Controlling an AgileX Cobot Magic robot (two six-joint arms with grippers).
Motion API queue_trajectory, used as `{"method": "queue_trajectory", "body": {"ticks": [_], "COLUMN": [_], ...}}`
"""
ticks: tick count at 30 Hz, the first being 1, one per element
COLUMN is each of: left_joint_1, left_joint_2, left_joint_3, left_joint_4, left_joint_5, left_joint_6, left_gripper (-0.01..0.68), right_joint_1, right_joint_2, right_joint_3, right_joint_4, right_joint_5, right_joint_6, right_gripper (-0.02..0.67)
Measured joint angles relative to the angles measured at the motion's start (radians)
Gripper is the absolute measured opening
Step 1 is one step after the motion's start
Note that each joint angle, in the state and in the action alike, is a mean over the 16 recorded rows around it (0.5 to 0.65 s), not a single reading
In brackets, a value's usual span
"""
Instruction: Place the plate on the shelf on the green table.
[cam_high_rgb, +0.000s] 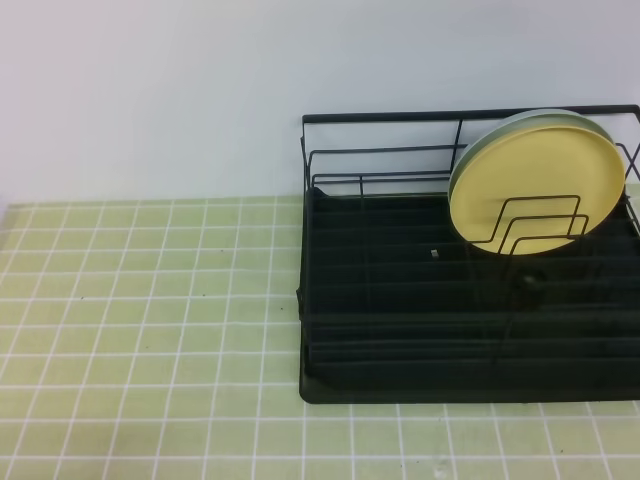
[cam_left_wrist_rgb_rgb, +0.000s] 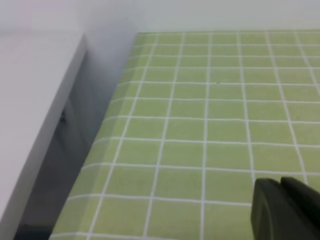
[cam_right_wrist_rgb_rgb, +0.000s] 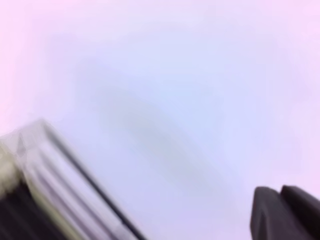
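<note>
The pale yellow plate (cam_high_rgb: 530, 185) stands on edge in the wire dividers at the back right of the black shelf (cam_high_rgb: 400, 330), leaning against a pale blue-green plate (cam_high_rgb: 520, 120) behind it. The shelf rests on the green table (cam_high_rgb: 150, 330). Neither gripper shows in the exterior high view. In the left wrist view my left gripper (cam_left_wrist_rgb_rgb: 281, 200) hangs over the tiles with its dark fingers together and nothing in them. In the right wrist view my right gripper (cam_right_wrist_rgb_rgb: 280, 202) faces a blank white wall, fingers together and holding nothing.
A white ledge (cam_left_wrist_rgb_rgb: 35, 115) runs along the left edge of the green table (cam_left_wrist_rgb_rgb: 210, 115), with a shadowed gap between them. A blurred pale edge (cam_right_wrist_rgb_rgb: 55, 170) with a dark patch below it crosses the lower left of the right wrist view. A white wall (cam_high_rgb: 150, 90) backs the table.
</note>
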Motion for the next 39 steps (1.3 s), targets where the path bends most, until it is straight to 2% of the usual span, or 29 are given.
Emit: {"method": "queue_trajectory", "body": {"ticks": [5,12,17,22,29,35,39], "left_joint_1": [0.001,0.004,0.025,0.051,0.082,0.085,0.086], "left_joint_2": [0.000,0.000,0.000,0.000,0.000,0.000,0.000], "left_joint_3": [-0.001,-0.001,-0.001,-0.001,-0.001,-0.001,-0.001], "left_joint_4": [-0.140,-0.361,-0.469,-0.531,-0.558,-0.575,-0.579], "left_joint_5": [-0.011,-0.023,-0.026,-0.026,-0.025,-0.026,-0.026], "left_joint_6": [0.173,0.448,0.584,0.657,0.676,0.686,0.689], "left_gripper": [-0.001,-0.001,-0.001,-0.001,-0.002,-0.002,-0.002], "right_joint_1": [0.000,0.000,0.000,0.000,-0.014,-0.034,-0.048], "right_joint_2": [-0.132,-0.284,-0.344,-0.380,-0.441,-0.583,-0.729], "right_joint_3": [0.000,0.000,-0.001,-0.001,0.065,0.270,0.492], "right_joint_4": [0.186,0.410,0.461,0.400,0.175,-0.015,-0.053], "right_joint_5": [0.013,0.081,0.131,0.189,0.280,0.256,0.150], "right_joint_6": [0.063,0.118,0.088,0.053,0.083,0.185,0.254], "right_gripper": [0.000,-0.001,-0.002,-0.002,-0.003,-0.003,-0.003]}}
